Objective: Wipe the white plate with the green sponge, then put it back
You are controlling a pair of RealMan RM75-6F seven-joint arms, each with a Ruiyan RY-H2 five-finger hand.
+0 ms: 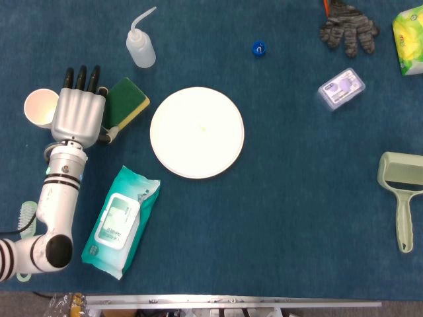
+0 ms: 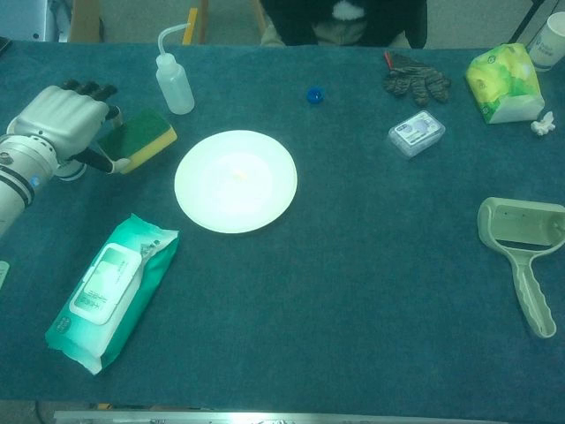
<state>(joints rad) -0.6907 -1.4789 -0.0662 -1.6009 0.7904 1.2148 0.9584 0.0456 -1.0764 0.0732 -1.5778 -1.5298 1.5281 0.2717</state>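
The white plate point(image 1: 197, 132) point(image 2: 236, 181) lies flat in the middle of the blue cloth, with nothing on it. My left hand point(image 1: 78, 112) point(image 2: 57, 119) is to the left of the plate, back up, and grips the green sponge point(image 1: 127, 100) point(image 2: 141, 137) with its yellow underside. The sponge sticks out from the hand toward the plate and looks tilted, slightly off the cloth. A short gap lies between the sponge and the plate's rim. My right hand is not in either view.
A paper cup point(image 1: 38, 107) stands just left of my left hand. A squeeze bottle point(image 1: 140, 47) is behind the sponge, and a wet-wipes pack point(image 1: 120, 221) lies in front. A blue cap point(image 1: 258, 47), a glove point(image 1: 349, 26), a clear box point(image 1: 341, 88) and a green scoop point(image 1: 401, 191) lie to the right.
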